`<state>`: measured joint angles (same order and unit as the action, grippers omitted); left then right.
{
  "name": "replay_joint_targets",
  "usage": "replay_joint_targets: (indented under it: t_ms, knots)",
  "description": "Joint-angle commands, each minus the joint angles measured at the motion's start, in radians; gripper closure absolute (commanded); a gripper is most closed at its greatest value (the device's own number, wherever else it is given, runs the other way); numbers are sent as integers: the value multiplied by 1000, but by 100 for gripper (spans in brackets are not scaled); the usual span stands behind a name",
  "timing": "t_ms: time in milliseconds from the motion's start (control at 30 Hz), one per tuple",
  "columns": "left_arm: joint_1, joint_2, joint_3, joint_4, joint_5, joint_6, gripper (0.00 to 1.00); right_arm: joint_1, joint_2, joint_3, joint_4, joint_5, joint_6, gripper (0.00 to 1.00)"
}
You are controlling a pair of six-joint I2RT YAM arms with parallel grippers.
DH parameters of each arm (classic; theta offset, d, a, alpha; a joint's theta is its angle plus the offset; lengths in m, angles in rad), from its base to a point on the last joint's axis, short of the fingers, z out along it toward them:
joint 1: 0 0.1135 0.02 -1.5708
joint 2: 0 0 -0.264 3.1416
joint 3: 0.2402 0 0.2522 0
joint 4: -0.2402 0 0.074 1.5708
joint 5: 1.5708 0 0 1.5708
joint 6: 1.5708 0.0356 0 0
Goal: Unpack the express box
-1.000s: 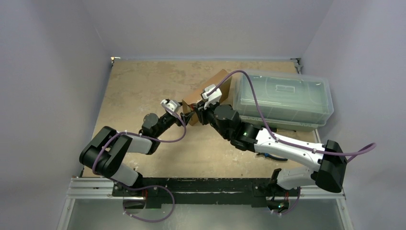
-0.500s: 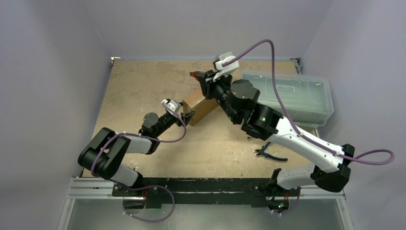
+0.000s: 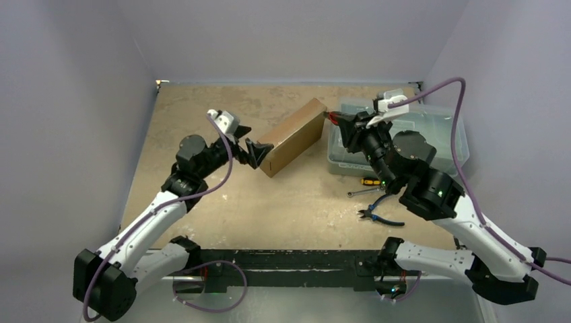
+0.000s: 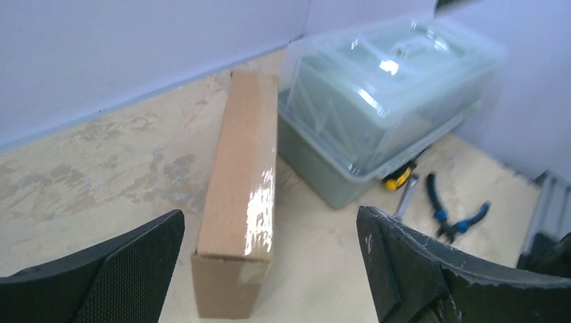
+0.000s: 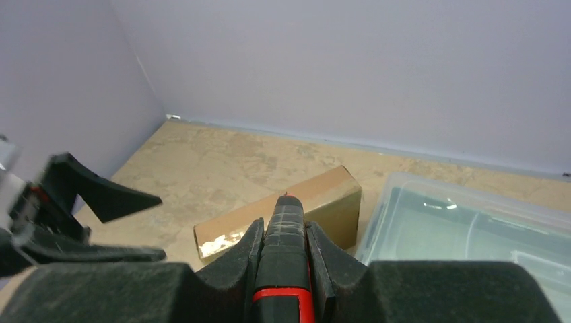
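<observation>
A flat brown cardboard express box (image 3: 293, 136) lies closed and diagonal on the tan tabletop (image 3: 202, 114), with a clear plastic lidded bin (image 3: 417, 134) just beside it at 3 o'clock. The left gripper (image 3: 252, 144) hovers at the box's 8 o'clock end, jaws spread wide and empty. The right gripper (image 3: 342, 122), raised at the box's 2 o'clock, is clamped on a slim black tool (image 5: 285, 232) with a red band.

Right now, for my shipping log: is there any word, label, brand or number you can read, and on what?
None readable.
The cardboard box shows bare card and shiny tape only.
The clear bin: nothing legible on its lid.
The pliers: too small to tell.
</observation>
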<state>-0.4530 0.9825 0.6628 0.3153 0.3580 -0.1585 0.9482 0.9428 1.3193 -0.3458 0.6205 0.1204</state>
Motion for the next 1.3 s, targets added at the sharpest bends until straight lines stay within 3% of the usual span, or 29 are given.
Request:
replay_joint_targets:
  t_ms: [0, 167, 267, 367, 533, 667, 833, 1067, 1267]
  knots:
    - [-1, 42, 227, -194, -86, -275, 3, 1, -42, 6, -110, 60, 71, 100]
    - [-1, 397, 629, -504, -78, -325, 9, 1, -119, 6, -173, 91, 97, 100]
    - [-2, 535, 722, -425, 19, -279, 10, 1, -144, 20, -230, 112, 113, 100]
    - [-8, 635, 797, -347, 4, -215, 7, 2, -162, 44, -288, 142, 127, 100]
    - [-38, 764, 875, -267, -71, -186, 4, 2, -205, 78, -384, 173, 163, 100]
    - [-55, 768, 790, -116, -131, -239, 1, 2, -233, 68, -399, 181, 174, 100]
    - [-130, 773, 764, -57, -248, -211, 1, 2, -245, 38, -374, 165, 177, 100]
    - [-247, 881, 933, -187, -531, -62, 2, 2, -236, 62, -383, 149, 169, 100]
    - [-259, 986, 1058, -280, -543, -41, 2, 2, -266, 58, -396, 148, 181, 100]
